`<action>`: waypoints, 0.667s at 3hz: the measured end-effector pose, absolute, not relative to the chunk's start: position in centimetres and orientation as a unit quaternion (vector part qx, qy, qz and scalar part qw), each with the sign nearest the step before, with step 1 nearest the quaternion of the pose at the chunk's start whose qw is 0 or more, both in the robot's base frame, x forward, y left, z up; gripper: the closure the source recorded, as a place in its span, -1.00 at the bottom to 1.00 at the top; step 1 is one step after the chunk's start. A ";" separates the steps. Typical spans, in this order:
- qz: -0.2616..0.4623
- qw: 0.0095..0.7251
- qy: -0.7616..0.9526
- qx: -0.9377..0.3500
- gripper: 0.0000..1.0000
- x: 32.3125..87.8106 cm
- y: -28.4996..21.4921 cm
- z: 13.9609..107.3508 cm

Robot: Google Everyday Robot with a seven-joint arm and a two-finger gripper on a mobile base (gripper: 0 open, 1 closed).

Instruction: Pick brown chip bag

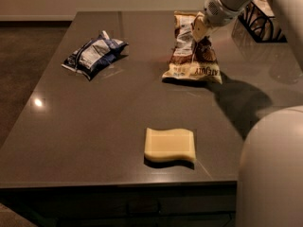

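The brown chip bag (191,56) lies at the far right of the dark table (94,117), with its cream-tan bottom band toward me. My gripper (199,30) comes in from the upper right and is shut on the bag's upper middle. The top of the bag is pulled up off the table. Its bottom band still rests on the surface, with a shadow to its right.
A dark blue and white snack bag (93,54) lies at the far left. A pale yellow wavy-edged sponge (169,144) lies near the front edge. A black wire rack (260,20) stands at the back right. My white body (272,174) fills the lower right corner.
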State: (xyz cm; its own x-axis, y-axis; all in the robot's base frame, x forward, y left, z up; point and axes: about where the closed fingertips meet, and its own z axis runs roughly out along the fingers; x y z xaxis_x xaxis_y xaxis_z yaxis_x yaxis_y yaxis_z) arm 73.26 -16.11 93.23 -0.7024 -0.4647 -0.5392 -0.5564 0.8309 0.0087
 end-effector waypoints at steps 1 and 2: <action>0.092 0.297 0.897 -0.315 1.00 71.9 -15.0 96.2; 0.094 0.319 0.878 -0.345 1.00 70.7 -13.9 98.8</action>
